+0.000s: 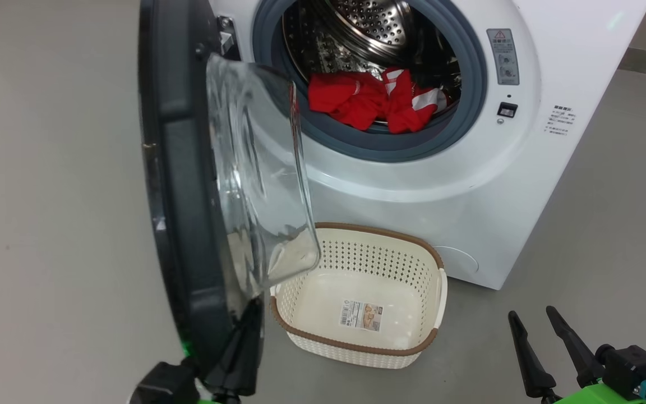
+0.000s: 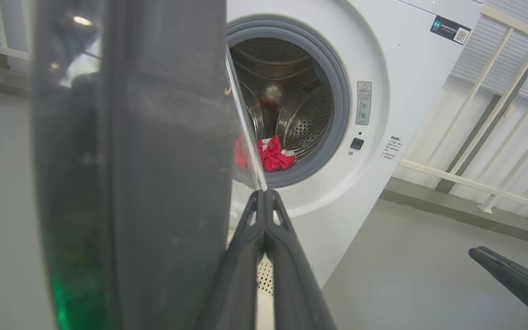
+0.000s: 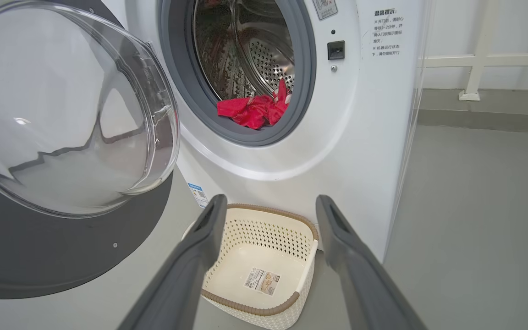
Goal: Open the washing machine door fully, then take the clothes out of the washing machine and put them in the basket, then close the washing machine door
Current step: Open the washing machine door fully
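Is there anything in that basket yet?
Empty. The basket shows its bare bottom and label; the clothes lie in the drum.

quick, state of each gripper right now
left gripper: jaws shut, holding nothing, close beside the washing machine door.
right gripper: jaws open, holding nothing.

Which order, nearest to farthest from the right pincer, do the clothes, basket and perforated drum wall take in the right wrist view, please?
1. Basket: low, straight ahead.
2. Clothes: higher, at the opening's lip.
3. Perforated drum wall: deepest, behind them.
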### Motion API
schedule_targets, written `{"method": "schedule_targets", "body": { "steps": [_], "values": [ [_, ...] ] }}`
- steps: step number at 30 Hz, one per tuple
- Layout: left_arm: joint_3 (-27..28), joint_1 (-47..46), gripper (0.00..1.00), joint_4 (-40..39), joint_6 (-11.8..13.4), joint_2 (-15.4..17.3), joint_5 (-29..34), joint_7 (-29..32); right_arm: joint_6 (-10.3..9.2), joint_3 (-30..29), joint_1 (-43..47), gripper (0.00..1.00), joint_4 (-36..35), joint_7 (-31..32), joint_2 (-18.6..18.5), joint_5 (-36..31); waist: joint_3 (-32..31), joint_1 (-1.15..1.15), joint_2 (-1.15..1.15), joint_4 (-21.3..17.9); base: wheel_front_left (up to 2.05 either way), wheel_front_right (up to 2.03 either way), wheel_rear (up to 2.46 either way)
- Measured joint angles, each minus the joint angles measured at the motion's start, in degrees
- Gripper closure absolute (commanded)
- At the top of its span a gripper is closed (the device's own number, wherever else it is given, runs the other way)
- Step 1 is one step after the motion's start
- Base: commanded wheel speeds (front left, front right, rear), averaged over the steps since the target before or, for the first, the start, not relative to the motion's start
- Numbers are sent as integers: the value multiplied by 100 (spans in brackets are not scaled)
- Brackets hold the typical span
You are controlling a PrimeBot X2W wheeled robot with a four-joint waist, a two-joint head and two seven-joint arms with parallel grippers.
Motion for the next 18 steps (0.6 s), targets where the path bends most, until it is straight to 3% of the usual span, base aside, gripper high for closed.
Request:
{"method": "schedule_targets", "body": {
  "steps": [9,18],
  "values": [
    [917,134,100,-180,190,-4,113,-1,0,31,-1,0,-22,0,0,-1,40,0,0,51,0,0,0],
    [1789,88,100,-167,188,-12,397,-2,0,80,-4,0,-36,0,-9,-1,139,0,0,-14,0,0,0]
  ]
}}
